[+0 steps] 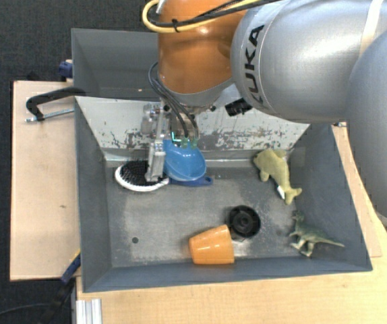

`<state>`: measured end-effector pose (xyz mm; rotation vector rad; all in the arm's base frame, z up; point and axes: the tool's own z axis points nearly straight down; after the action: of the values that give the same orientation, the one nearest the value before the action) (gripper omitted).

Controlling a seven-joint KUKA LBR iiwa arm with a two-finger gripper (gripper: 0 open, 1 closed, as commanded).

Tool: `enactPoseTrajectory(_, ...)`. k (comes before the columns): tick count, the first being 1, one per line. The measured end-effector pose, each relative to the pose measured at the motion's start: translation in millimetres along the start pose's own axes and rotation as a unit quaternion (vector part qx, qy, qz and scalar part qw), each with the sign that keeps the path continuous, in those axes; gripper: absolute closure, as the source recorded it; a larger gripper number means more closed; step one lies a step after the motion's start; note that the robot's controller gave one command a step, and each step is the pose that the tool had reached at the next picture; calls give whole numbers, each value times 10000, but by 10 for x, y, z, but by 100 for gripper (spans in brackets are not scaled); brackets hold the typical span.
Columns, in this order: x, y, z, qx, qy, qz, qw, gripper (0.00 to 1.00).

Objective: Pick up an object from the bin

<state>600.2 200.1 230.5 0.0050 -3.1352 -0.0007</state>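
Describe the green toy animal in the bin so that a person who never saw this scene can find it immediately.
Look at the grey bin and go to its corner at the view's lower right. There, right of the black round knob and below the pale yellow dolphin, lies the dinosaur. It alone is dark green, with a long thin tail.

I read the bin (112,248) as plain grey, its back wall pale with dark scuffed flecks. The cup (183,164) is blue. Left of it is a black disc (134,175) rimmed white. Right of it lies a pale yellow dolphin (276,171). Nearer me than it are a black ring (244,221), an orange cup (212,246) and a green dinosaur (309,237).
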Motion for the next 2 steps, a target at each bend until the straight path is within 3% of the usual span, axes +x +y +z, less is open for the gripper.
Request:
enactPoseTrajectory(1,50,-601,1297,12,-5,-559,9984,0)
enactPoseTrajectory(2,16,-211,1592,-9,-37,-414,9991,0)
